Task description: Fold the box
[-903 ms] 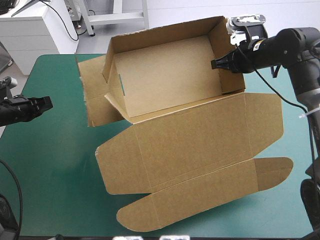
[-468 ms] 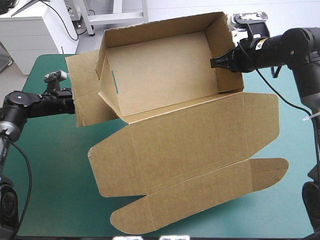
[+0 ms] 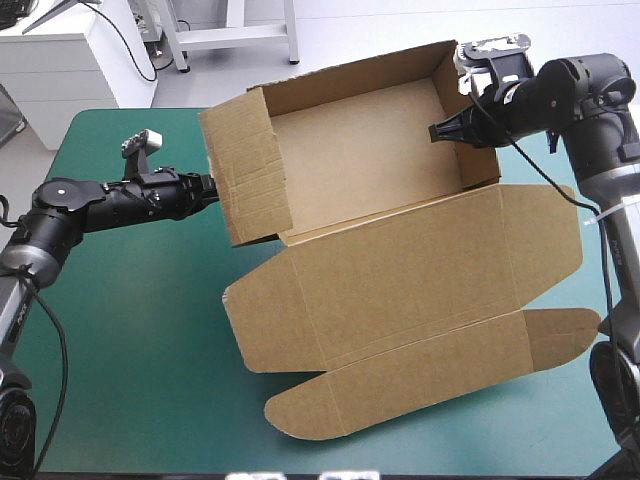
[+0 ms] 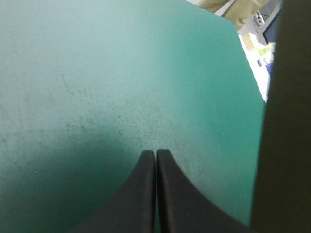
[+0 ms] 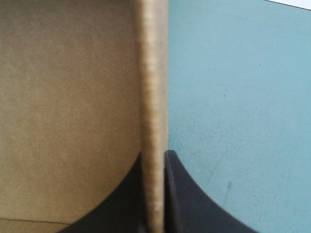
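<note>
The brown box [image 3: 365, 160] stands as an open tray at the back of the teal-green table, its lid [image 3: 400, 290] lying flat toward the front. My right gripper [image 3: 440, 131] is shut on the box's right wall. In the right wrist view that wall's edge [image 5: 153, 73] runs between my gripper's [image 5: 154, 156] black fingers. My left gripper [image 3: 207, 187] is shut, its tip just under the edge of the outward-splayed left side panel. In the left wrist view this gripper [image 4: 156, 153] holds nothing, and the board [image 4: 286, 126] rises close beside it.
The lid's long rounded flap [image 3: 420, 385] reaches toward the table's front edge. Its right corner [image 3: 560, 240] lies near the right edge. Bare teal-green cover [image 3: 120, 320] shows at the left and front left.
My left arm came in from the table's left edge to the box. The left side panel is still splayed outward. The whole box has shifted right. My right gripper keeps its hold.
</note>
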Available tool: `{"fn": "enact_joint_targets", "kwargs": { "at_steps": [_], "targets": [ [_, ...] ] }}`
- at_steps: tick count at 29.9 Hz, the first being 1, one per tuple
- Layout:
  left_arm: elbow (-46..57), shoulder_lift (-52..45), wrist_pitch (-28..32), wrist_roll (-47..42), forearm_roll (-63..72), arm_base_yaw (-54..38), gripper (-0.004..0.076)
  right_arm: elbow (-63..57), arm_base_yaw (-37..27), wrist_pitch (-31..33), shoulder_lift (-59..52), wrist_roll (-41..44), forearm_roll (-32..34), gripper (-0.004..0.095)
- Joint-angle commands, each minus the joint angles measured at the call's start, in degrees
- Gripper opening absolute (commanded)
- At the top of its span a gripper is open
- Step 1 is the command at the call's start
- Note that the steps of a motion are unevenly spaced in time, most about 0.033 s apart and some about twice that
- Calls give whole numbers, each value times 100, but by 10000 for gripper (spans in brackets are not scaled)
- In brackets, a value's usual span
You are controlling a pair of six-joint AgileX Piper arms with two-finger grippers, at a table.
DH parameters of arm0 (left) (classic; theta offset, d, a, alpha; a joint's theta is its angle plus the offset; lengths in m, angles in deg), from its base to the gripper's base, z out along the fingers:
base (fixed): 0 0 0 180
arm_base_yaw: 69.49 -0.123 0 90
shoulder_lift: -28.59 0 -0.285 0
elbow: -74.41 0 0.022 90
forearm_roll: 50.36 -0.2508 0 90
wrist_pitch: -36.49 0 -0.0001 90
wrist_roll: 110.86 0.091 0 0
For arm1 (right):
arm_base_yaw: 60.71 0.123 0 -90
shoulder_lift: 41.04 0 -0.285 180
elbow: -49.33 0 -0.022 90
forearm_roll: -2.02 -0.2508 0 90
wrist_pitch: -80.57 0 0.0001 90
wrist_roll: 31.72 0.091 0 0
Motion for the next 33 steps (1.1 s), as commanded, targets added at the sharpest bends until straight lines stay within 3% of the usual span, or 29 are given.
{"fn": "enact_joint_targets", "kwargs": {
  "at_steps": [1,9,18,21,25,28,33],
  "targets": [
    [-141,-335,-156,7,526,207,-8,161,-11,-111,-157,82,-51,-15],
    [-141,-766,-310,22,863,370,-8,161,-11,-114,-40,149,120,-15],
    [-141,-836,-872,573,1141,370,9,161,-11,-114,-8,149,139,-15],
    [-141,-836,-900,575,1155,370,101,161,-11,-114,-8,149,139,-15],
    [-141,-836,-958,564,1508,370,379,161,-11,-93,-8,149,139,-15],
    [-141,-836,-1038,456,2046,370,523,161,-11,-89,-3,149,139,-15],
    [-141,-836,-1196,480,2194,370,526,161,-11,-68,-3,149,97,-15]
  ]
}}
